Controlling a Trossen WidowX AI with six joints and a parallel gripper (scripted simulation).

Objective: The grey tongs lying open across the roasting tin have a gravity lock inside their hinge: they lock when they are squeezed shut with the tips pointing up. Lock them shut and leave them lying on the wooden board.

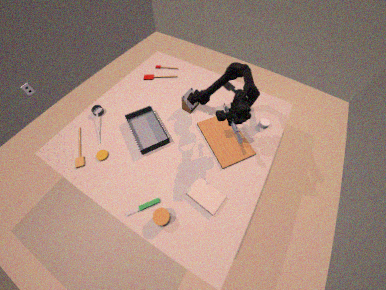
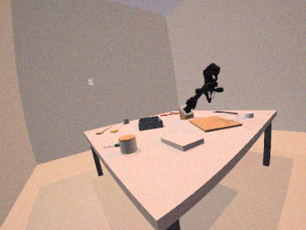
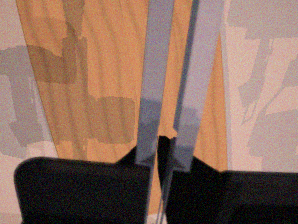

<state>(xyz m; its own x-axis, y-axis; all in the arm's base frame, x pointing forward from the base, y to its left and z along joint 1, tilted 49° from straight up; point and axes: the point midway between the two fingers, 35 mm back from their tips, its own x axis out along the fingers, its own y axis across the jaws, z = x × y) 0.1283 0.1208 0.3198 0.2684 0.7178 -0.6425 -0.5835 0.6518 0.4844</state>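
The gripper (image 1: 231, 120) (image 2: 210, 92) (image 3: 162, 150) is shut on the grey tongs, high above the board. The tongs (image 1: 237, 133) (image 2: 212, 95) (image 3: 155, 60) show as two long grey arms close side by side, with a narrow gap between them. They point downward below the gripper in the exterior view. Their ends are too small or out of view, so whether the lock is engaged cannot be told. The wooden board (image 1: 225, 145) (image 2: 216, 124) (image 3: 115, 50) lies flat beneath them. The dark roasting tin (image 1: 155, 147) (image 2: 151, 124) stands apart, with no tongs across it.
The arm's mount (image 1: 188, 103) (image 2: 185, 114) stands beside the board, and a white round pot (image 1: 264, 123) (image 2: 248, 115) on its other side. A pale block (image 1: 206, 195) (image 2: 182, 141), a jar (image 1: 161, 216) (image 2: 128, 143) and a green-handled tool (image 1: 150, 204) lie nearer the front.
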